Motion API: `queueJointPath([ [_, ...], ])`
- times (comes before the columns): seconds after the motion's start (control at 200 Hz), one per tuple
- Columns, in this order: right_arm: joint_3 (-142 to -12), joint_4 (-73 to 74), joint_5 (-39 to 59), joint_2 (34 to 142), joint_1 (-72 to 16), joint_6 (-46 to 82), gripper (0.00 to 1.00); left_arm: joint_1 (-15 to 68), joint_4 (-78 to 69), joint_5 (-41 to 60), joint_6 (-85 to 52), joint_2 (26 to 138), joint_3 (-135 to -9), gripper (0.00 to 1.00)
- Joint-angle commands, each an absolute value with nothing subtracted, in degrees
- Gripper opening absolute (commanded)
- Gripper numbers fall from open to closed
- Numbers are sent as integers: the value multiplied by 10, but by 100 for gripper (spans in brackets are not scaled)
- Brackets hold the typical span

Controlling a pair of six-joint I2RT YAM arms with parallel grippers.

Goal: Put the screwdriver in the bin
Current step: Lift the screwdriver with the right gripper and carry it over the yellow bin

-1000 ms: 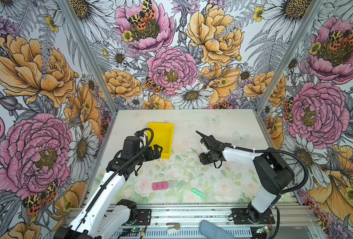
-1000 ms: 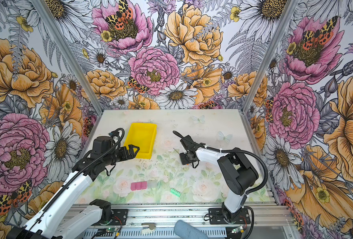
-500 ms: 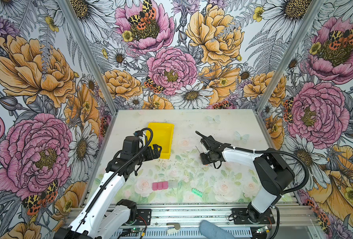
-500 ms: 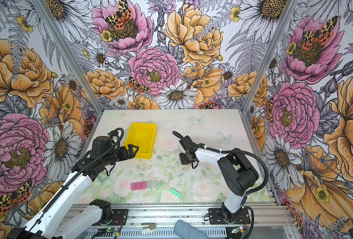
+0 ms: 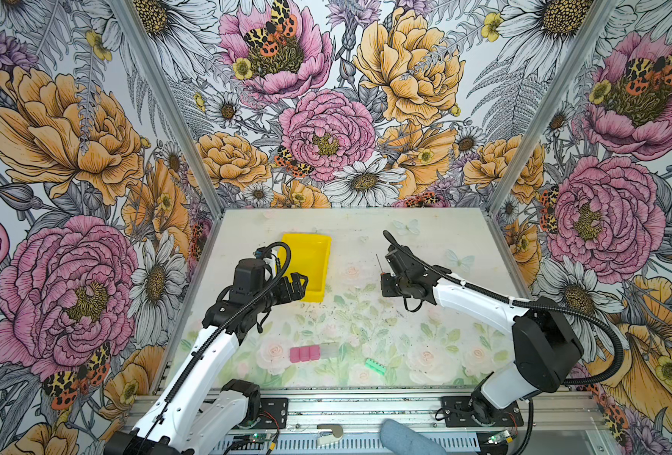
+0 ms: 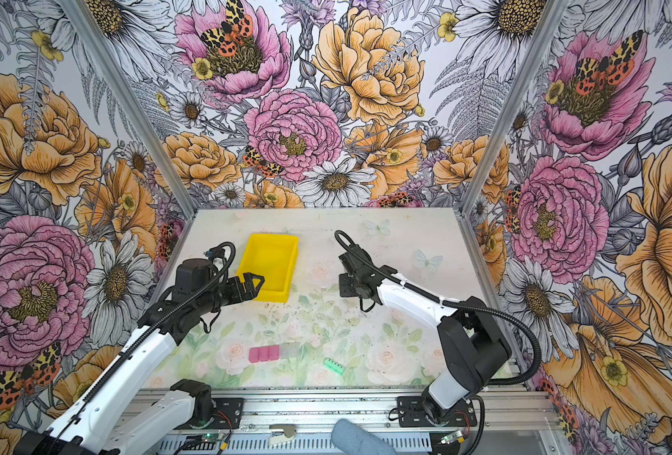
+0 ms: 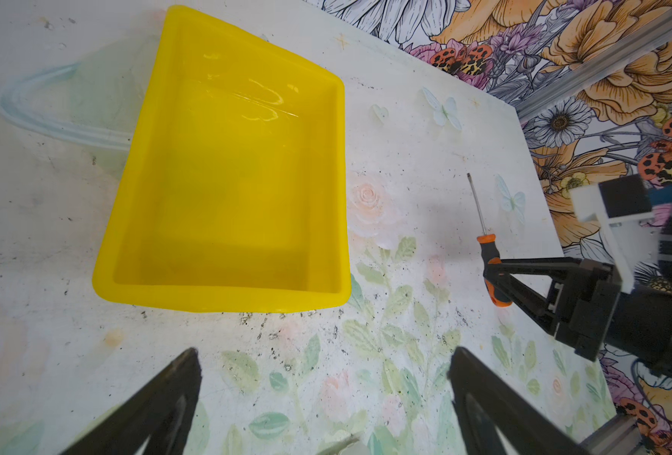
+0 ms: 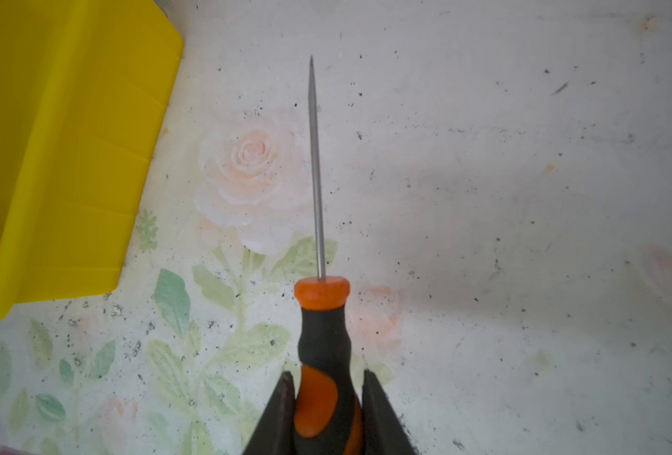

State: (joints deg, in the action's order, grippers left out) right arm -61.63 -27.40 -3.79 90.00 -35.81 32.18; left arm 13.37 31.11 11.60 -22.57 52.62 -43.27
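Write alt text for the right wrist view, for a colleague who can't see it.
The right gripper is shut on the orange-and-black handle of the screwdriver, whose thin metal shaft points away from the camera over the speckled floral table. The yellow bin lies off to one side, apart from the shaft's tip.

Yellow bin (image 5: 318,256), screwdriver (image 5: 379,264) to its right, pink blocks (image 5: 304,353) in front

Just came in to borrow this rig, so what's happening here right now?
The right claw is shut on the screwdriver, gripping its orange-and-black handle, off to one side of the yellow bin. The bin is empty, so the drop is not yet done. The left claw hangs open near the bin's near end, holding nothing.
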Motion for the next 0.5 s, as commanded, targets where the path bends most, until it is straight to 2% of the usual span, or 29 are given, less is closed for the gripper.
queueJointPath([
  [0.0,-661,-279,-52,882,-366,349,0,125,290,107,-220,528,-432,99],
  [0.495,-824,-277,-32,988,-430,413,0,97,253,130,-218,531,-418,99],
])
